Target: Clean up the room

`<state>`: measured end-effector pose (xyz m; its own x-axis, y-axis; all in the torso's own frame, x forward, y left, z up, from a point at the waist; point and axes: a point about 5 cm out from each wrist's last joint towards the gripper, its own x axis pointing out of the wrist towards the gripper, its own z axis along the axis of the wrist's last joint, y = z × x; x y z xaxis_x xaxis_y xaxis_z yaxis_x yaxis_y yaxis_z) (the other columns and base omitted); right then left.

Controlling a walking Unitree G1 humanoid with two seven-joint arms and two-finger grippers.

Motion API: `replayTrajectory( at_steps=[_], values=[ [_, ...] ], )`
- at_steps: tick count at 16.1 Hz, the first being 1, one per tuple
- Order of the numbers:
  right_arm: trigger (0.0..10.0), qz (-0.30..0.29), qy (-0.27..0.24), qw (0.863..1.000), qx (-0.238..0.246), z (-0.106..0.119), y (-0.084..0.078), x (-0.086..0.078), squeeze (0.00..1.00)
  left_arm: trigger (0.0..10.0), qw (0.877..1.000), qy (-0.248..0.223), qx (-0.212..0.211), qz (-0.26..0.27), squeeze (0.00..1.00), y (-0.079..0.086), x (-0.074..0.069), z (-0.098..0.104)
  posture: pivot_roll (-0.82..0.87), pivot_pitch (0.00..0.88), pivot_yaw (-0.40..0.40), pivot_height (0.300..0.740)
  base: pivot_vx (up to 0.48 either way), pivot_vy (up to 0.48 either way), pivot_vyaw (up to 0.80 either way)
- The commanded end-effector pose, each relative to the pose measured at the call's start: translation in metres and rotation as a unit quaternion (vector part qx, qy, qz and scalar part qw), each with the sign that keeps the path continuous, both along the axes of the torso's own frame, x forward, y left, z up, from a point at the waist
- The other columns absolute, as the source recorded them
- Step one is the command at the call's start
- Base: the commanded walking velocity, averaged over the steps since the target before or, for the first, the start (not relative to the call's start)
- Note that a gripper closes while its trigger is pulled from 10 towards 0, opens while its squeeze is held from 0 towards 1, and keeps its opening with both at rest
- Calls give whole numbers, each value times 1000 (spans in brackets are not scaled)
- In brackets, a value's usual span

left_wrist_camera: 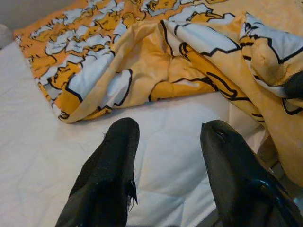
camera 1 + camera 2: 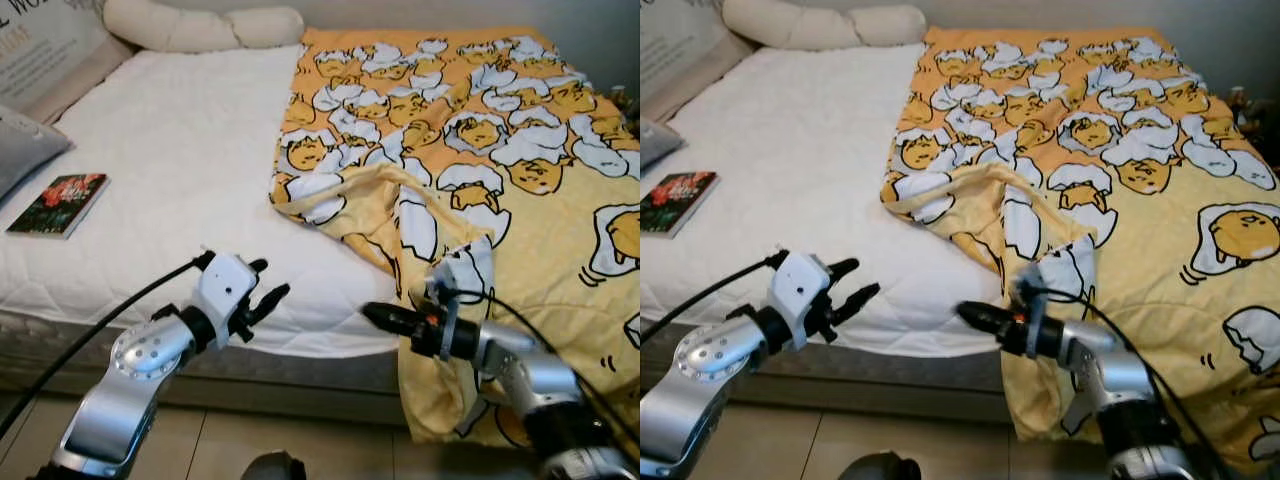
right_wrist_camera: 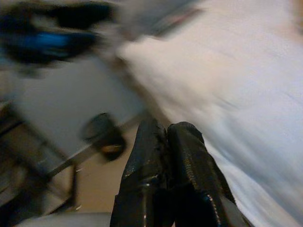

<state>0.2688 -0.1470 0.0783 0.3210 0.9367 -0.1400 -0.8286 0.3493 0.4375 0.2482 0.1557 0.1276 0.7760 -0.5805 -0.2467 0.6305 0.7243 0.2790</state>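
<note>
A yellow blanket (image 2: 480,150) printed with egg characters is lying across the right half of the bed (image 2: 190,170), its near left corner folded back on itself and its near edge spilling over the mattress toward the floor (image 2: 300,440). I am watching the right gripper (image 2: 375,315) hovering at that near edge, just beside the hanging fold, pointing left; its two black fingers (image 3: 165,179) are pressed together with nothing between them, and its wrist view is blurring. The left gripper (image 2: 262,290) is hanging over the near edge of the bare white mattress, to the left of the blanket, with its fingers (image 1: 111,175) standing apart and holding nothing. In its wrist view the folded corner is lying just beyond the fingertips, not touching them. A book (image 2: 60,203) with a dark, red-flowered cover is resting flat near the left side of the bed, well apart from the blanket. A grey cushion (image 2: 22,145) is sitting just beyond it, and pale pillows (image 2: 200,28) are lining the far end.
</note>
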Motion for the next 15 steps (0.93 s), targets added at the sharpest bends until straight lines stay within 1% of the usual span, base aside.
replayTrajectory(
  at_steps=[1,3,4,5,6,7,8,9,10,11,12,13,14,15],
  values=[
    [0,50,-15,998,22,17,5,-5,0,10000,1000,-3,7,-4,0,1,0,-1,60,0,65,740,0,0,0],
    [0,106,-24,993,43,35,8,-17,0,10000,1000,-3,8,-5,0,1,0,-1,58,0,59,740,0,0,0],
    [8235,88,-35,995,-4,33,1,-17,0,10000,1000,-2,7,-5,0,2,0,-2,50,0,58,740,0,0,0],
    [10000,64,-35,997,-26,28,-2,-13,0,10000,1000,-2,7,-5,0,1,0,-3,50,0,58,740,0,0,0],
    [10000,13,-34,998,-59,20,-9,-6,0,10000,1000,-2,7,-5,0,0,1,-3,49,0,57,740,0,0,0],
    [10000,-47,-40,994,-91,14,-13,2,0,10000,1000,-3,6,-4,0,-1,1,-4,49,0,55,740,0,0,0],
    [10000,-114,-45,985,-120,9,-16,12,0,10000,1000,-4,3,1,0,-2,2,-5,43,0,58,740,0,0,0],
    [10000,-166,-46,976,-136,6,-18,19,839,10000,1000,-3,-1,6,0,-3,3,-6,42,0,60,740,0,0,0],
    [10000,-208,-53,966,-141,6,-20,25,1000,10000,1000,-2,-6,9,0,-5,3,-7,41,0,61,740,0,0,0],
    [10000,-259,-62,953,-144,7,-22,30,1000,10000,1000,-2,-10,12,0,-8,4,-8,47,0,53,740,0,0,0],
    [10000,-275,-64,947,-157,6,-24,31,1000,10000,1000,-2,-11,14,0,-9,3,-8,48,0,48,740,0,0,0],
    [10000,-326,-85,918,-209,0,-31,33,1000,10000,1000,-2,-18,25,0,-10,3,-9,51,0,40,740,0,0,0],
    [10000,-351,-99,899,-242,-3,-34,34,1000,10000,999,-2,-23,32,0,-11,3,-9,51,0,39,740,0,0,0],
    [10000,-373,-101,888,-247,-5,-36,34,1000,10000,999,-2,-28,38,0,-11,2,-10,52,0,38,740,0,0,0]
  ],
)
